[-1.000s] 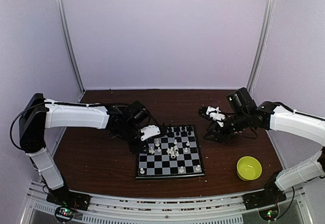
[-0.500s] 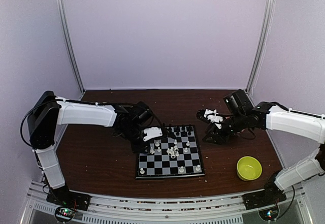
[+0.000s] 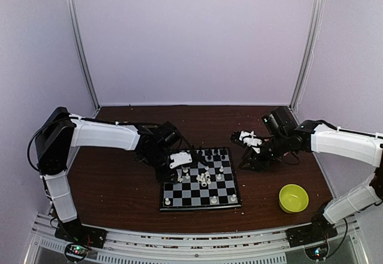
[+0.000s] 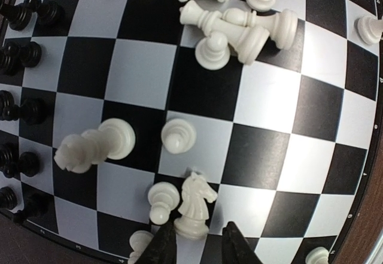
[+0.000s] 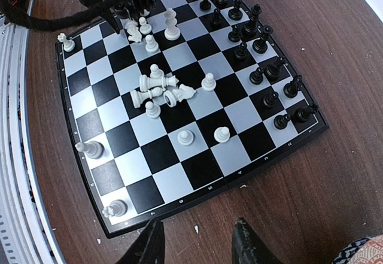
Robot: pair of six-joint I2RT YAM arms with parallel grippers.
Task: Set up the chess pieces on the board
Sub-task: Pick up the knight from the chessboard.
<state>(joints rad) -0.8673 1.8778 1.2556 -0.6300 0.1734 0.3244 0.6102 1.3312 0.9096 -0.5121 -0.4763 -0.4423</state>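
Left wrist view: left gripper [image 4: 200, 240], jaws narrowly parted, is straddling a white knight [image 4: 194, 204] near the board [image 4: 269, 156] edge. The right gripper [image 5: 197, 231], jaws wide and empty, is hovering over the tabletop [image 5: 335, 204] beside the board.

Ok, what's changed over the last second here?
The left end effector edged rightward, further over the black-and-grey checkered chessboard, and now straddles an upright white plastic knight; grip unclear. The right end effector, open and empty, drifted slightly left. Other chess pieces and the yellow-green bowl stayed put.
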